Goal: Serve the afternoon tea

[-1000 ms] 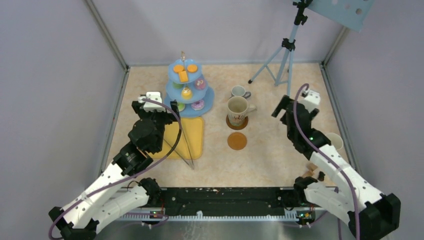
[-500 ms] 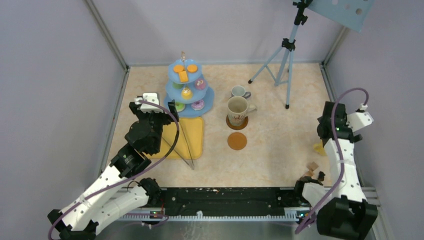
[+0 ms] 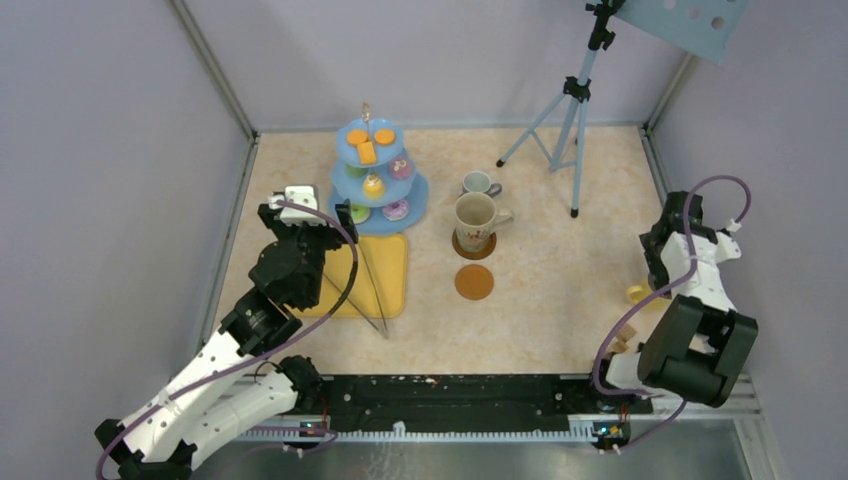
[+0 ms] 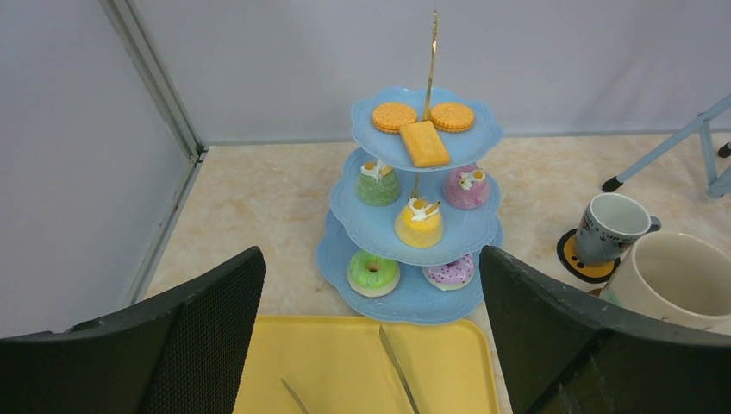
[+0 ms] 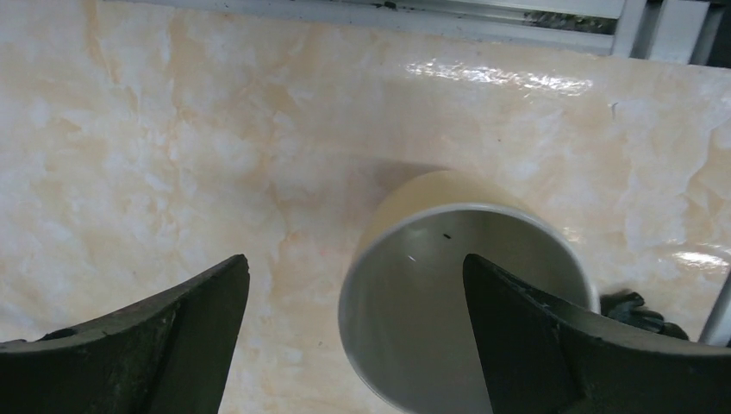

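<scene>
The beige marbled table [image 5: 129, 129] is properly glossy, with glare streaks across it. The round cream mug [image 5: 465, 293] looks like glazed ceramic, smooth and shiny inside. The light-blue three-tier stand [image 4: 409, 302] reads as smooth plastic with a soft sheen, plus a thin polished gold metal rod [image 4: 434, 52] up the middle. The flat yellow tray [image 4: 345, 362] is matt-ish plastic, and the long tongs [image 4: 396, 366] are bare grey metal. The left gripper's [image 4: 371, 254] black jaws are matt with a fine mesh-like texture.
</scene>
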Action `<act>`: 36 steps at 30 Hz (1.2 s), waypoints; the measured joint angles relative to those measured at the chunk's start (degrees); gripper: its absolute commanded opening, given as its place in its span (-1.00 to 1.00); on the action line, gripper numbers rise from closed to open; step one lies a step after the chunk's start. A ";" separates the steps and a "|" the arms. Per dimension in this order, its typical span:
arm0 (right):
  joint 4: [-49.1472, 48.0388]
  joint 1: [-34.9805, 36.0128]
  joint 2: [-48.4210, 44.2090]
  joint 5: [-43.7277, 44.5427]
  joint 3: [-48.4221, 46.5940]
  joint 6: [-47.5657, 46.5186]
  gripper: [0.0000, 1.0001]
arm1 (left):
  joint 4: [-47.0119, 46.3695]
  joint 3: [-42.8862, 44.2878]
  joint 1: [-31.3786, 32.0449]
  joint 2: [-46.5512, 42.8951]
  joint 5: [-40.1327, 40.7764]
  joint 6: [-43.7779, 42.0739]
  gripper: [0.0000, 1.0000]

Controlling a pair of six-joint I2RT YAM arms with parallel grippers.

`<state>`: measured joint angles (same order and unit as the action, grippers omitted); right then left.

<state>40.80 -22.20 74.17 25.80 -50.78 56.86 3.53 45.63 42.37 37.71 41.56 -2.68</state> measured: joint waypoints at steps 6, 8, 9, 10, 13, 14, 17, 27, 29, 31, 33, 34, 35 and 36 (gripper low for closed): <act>1.16 -0.09 8.44 -1.77 -4.55 2.93 -0.16 | 0.00 0.00 0.00 0.02 -0.02 0.02 0.98; 1.40 -0.09 9.57 -1.95 -5.22 2.60 -0.99 | 0.02 -0.02 0.00 0.02 -0.04 0.02 0.98; 1.51 -0.11 9.66 -1.95 -5.27 1.62 -1.00 | 0.02 0.00 0.00 0.02 -0.04 0.02 0.98; 1.42 -0.11 9.55 -2.36 -5.11 0.92 -1.00 | 0.02 0.00 0.00 0.02 -0.04 0.02 0.97; 0.09 -0.09 7.72 -3.54 -4.39 -3.41 -1.00 | 0.02 0.00 0.00 0.00 -0.15 0.09 0.97; -1.60 -0.04 6.56 -4.37 -3.34 -5.27 -1.00 | 0.02 0.00 0.00 0.00 -0.20 0.15 0.97; -6.64 0.96 -0.07 -9.14 1.55 -13.35 -1.00 | 0.02 -0.02 0.00 0.02 -0.20 0.24 0.97; -12.70 31.78 -19.10 -24.33 3.65 -49.42 -1.00 | 0.02 0.00 0.00 0.87 -0.20 0.22 0.97; -9.99 37.79 -17.70 -28.83 2.19 -54.86 -1.00 | 0.02 0.00 0.00 1.20 -0.20 0.22 0.97; -6.78 43.45 -16.52 -31.58 1.60 -60.17 -1.00 | 0.02 0.00 0.00 1.49 -0.17 0.22 0.97; -3.67 49.33 -16.06 -32.85 1.60 -65.33 -1.00 | 0.04 -0.02 0.00 1.73 -0.17 0.20 0.97; -2.29 52.89 -15.91 -33.66 1.60 -68.15 -1.00 | 0.04 0.00 0.00 1.84 -0.17 0.20 0.97; -1.29 56.61 -15.69 -34.82 1.60 -70.90 -1.00 | 0.07 0.00 0.00 1.86 -0.17 0.20 0.97; -0.59 60.19 -15.30 -35.58 1.60 -73.48 -1.00 | 0.04 -0.02 0.00 1.88 -0.15 0.20 0.97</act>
<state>40.21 38.00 58.87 -9.78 -49.19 -16.62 3.57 45.60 42.37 39.59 41.41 -2.48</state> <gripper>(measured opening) 0.093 0.987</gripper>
